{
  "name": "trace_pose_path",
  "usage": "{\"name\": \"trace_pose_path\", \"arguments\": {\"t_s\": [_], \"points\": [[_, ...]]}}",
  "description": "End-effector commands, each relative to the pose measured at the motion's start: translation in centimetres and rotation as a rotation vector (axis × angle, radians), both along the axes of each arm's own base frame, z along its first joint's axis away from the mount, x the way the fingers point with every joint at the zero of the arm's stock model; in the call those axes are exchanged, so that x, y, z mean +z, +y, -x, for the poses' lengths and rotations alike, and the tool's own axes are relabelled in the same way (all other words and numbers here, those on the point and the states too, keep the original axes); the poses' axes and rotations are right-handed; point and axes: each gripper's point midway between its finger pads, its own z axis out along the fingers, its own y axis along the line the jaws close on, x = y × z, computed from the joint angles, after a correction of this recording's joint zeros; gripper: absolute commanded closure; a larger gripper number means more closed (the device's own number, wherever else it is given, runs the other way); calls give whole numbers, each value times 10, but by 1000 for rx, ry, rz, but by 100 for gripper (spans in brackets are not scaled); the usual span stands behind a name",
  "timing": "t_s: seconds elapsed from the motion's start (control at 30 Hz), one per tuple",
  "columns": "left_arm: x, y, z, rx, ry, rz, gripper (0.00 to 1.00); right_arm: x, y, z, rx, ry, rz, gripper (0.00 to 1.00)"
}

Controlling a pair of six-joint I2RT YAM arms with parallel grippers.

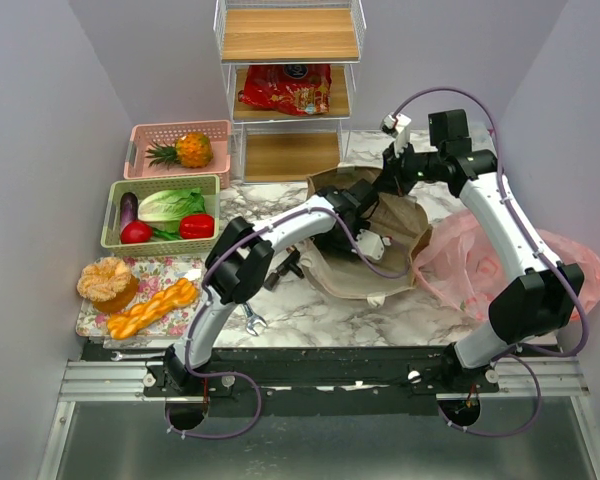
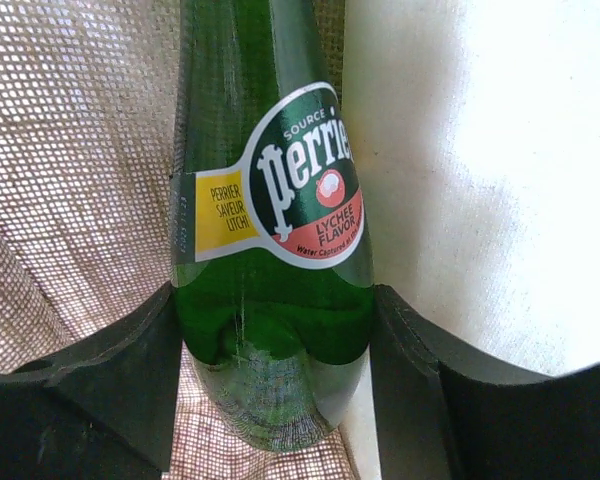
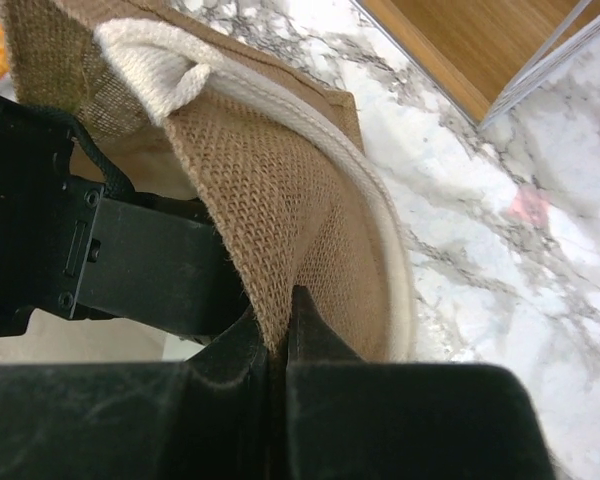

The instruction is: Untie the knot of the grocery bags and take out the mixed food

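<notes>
My left gripper (image 2: 275,330) reaches inside the brown woven bag (image 1: 380,262), and its two fingers press both sides of a green bottle (image 2: 280,200) with a Perrier label. In the top view the left gripper (image 1: 358,222) is partly hidden in the bag's mouth. The right gripper (image 3: 280,320) is shut on the brown bag's rim (image 3: 280,170), holding it up beside its pale handle (image 3: 180,70); from above the right gripper (image 1: 392,172) is at the bag's far edge. The pink plastic bag (image 1: 470,255) lies crumpled at right. Its knot does not show.
A green basket (image 1: 110,215) holds eggplant (image 1: 128,208), lettuce (image 1: 170,205) and red vegetables (image 1: 196,226). A floral tray (image 1: 170,268) carries a bun (image 1: 107,280) and a braided loaf. A pink basket (image 1: 165,132) holds a pineapple (image 1: 193,150). The rear shelf (image 1: 290,35) holds a red packet (image 1: 285,88).
</notes>
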Motion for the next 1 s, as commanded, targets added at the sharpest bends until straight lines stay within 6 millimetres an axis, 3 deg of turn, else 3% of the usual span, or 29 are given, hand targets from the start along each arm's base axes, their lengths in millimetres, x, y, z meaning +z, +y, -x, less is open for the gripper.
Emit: {"name": "trace_pose_path", "arguments": {"t_s": [0.0,0.23,0.43,0.5,0.6,0.67,0.77,0.87,0.97], "points": [[31,-13,11,45,56,203,100,34,30,17,57,35,-181,99],[102,-26,26,89,54,555,100,42,4,-22,-62,18,-242,94],[139,-30,32,128,101,716,100,37,-7,-39,-112,29,-254,82],[152,-31,30,154,122,768,100,34,-10,-44,-132,38,-255,74],[172,-33,31,216,202,842,100,39,-15,-53,-167,46,-278,54],[182,-33,28,260,241,895,100,51,-15,-57,-180,41,-306,35],[198,-34,23,307,296,977,100,87,-11,-58,-190,7,-382,17],[223,-33,14,357,333,1080,100,126,-8,-52,-184,-56,-458,11],[256,-30,4,411,371,1191,100,151,-7,-40,-171,-94,-503,10]]}}
